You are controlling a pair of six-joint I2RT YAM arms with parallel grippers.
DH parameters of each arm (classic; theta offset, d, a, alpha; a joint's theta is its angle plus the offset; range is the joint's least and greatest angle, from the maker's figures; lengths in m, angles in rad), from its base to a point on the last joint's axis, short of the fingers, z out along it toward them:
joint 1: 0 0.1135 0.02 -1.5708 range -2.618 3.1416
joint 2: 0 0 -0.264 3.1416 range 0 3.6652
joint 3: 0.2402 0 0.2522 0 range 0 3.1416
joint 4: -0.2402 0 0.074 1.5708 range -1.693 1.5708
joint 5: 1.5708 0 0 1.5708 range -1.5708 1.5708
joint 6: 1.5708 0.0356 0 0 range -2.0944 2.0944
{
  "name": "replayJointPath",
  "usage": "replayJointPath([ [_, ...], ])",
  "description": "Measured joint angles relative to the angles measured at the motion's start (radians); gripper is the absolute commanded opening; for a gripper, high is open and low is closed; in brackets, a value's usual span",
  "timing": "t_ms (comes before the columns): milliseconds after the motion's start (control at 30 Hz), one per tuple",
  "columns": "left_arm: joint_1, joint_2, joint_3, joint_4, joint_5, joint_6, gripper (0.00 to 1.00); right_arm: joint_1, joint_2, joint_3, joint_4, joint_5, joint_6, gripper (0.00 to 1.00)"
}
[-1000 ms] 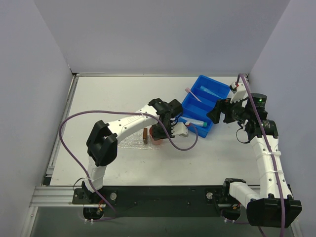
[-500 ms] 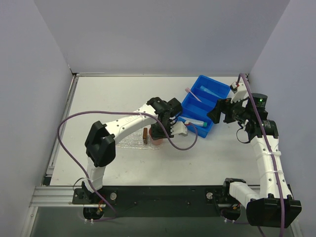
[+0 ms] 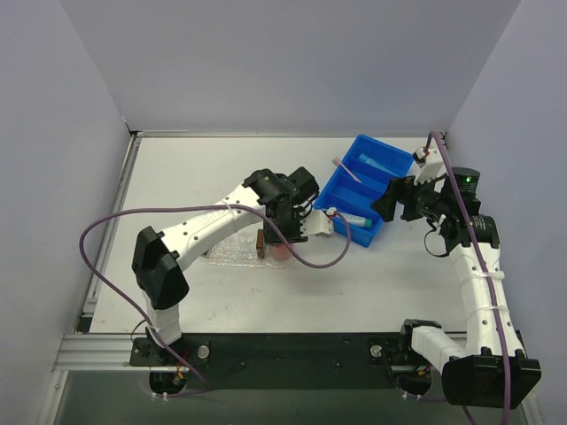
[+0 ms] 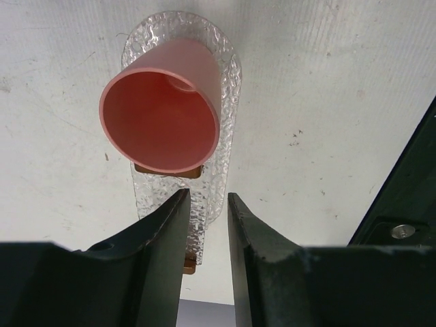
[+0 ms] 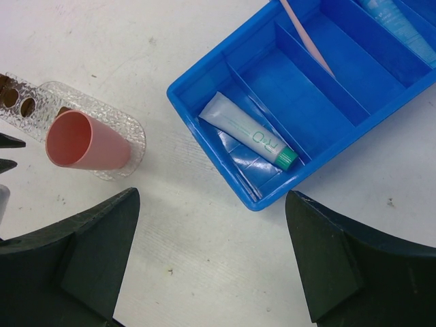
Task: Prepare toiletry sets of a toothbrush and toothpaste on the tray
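Elbow now swung out toward 9 o'clock, the left gripper (image 4: 204,225) hangs just short of the pink cup (image 4: 163,102) on the tray (image 4: 228,75), jaws slightly apart and empty, while the toothpaste (image 5: 248,134) lies in the blue bin (image 5: 303,102) at 12 o'clock of the nearer right gripper (image 5: 211,266), whose jaws stand wide apart, its long axis running 10-to-4.

The pink cup (image 4: 160,105) blocks one end of the tray (image 4: 228,75), just ahead of my left tool (image 4: 206,204). I see bare desk (image 5: 204,231) beside the blue bin (image 5: 306,109).

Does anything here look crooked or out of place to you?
Only the toothbrush: it lies slanted in the blue bin, its end poking over the rim. The pink cup stands upright on the tray.
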State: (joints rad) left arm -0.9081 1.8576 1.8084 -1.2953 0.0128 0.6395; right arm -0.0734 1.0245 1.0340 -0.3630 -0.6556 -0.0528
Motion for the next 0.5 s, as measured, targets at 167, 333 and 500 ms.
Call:
replayJointPath([
  [167, 0.002, -0.063, -0.013, 0.002, 0.01, -0.019, 0.39, 0.0, 0.0, 0.0, 0.0, 0.002, 0.003, 0.82],
  [333, 0.029, -0.17, -0.062, 0.032, 0.025, -0.05, 0.42, 0.0, 0.006, 0.003, 0.0, 0.027, 0.007, 0.82],
  [500, 0.095, -0.306, -0.142, 0.137, 0.056, -0.089, 0.49, 0.001, 0.058, 0.053, 0.0, 0.093, 0.027, 0.81],
])
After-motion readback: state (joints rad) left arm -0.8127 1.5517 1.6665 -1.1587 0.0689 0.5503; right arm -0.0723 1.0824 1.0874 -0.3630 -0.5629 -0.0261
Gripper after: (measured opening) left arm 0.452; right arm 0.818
